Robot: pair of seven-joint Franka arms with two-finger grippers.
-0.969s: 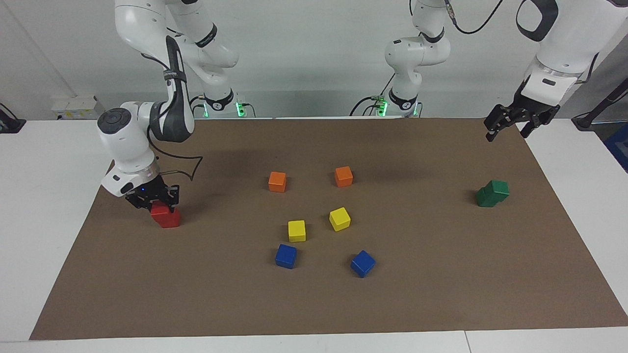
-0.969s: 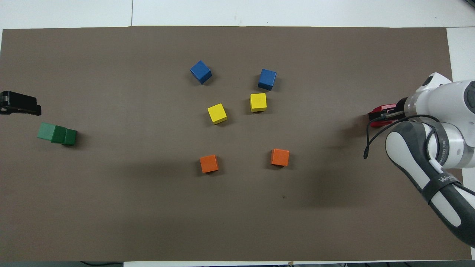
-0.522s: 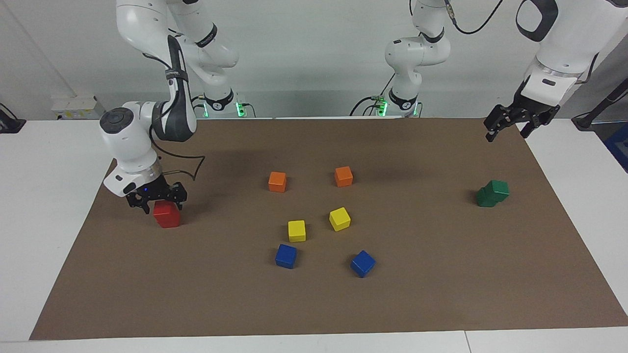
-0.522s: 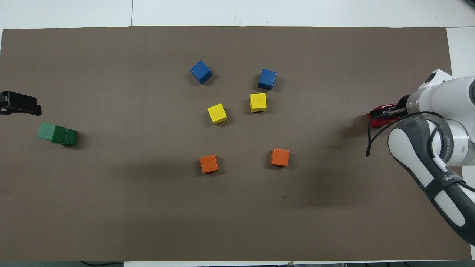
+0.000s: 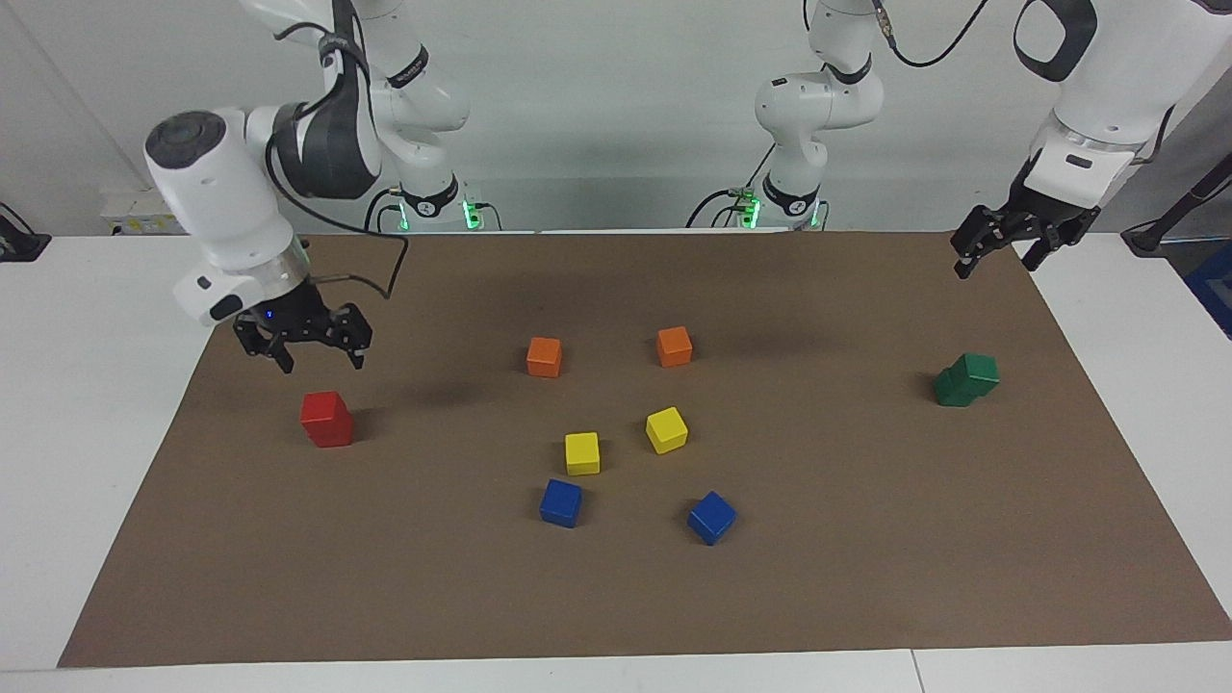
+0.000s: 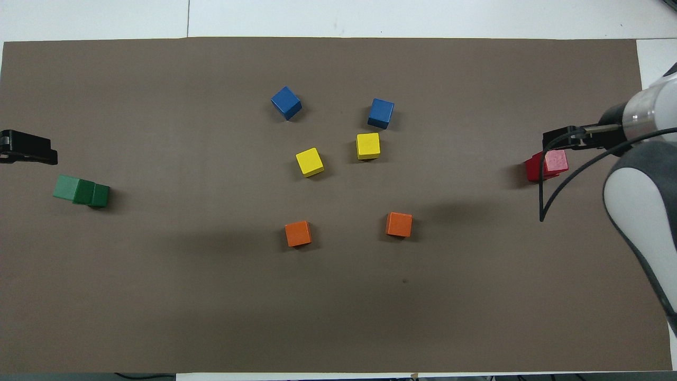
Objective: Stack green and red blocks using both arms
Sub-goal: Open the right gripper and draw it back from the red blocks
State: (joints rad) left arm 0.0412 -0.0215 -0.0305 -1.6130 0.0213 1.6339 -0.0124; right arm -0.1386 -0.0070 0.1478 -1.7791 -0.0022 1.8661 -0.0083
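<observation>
Two red blocks (image 5: 326,420) stand stacked one on the other at the right arm's end of the mat, seen from above as one red stack (image 6: 547,164). My right gripper (image 5: 318,354) hangs open just above them, holding nothing; the overhead view shows it (image 6: 568,135) over the stack's edge. Two green blocks (image 5: 965,379) stand stacked at the left arm's end, the upper one set slightly askew on the lower (image 6: 80,191). My left gripper (image 5: 997,258) waits open and empty in the air over the mat's edge, clear of the green stack, and shows (image 6: 27,147) at the overhead view's edge.
In the middle of the brown mat (image 5: 866,539) lie two orange cubes (image 5: 544,356) (image 5: 674,346), two yellow cubes (image 5: 582,452) (image 5: 666,429) and two blue cubes (image 5: 561,502) (image 5: 711,517). White table borders the mat on all sides.
My right gripper has risen from around the red stack's top block and now hangs clear above it; the stack stays put. The left gripper and the green stack have hardly moved.
</observation>
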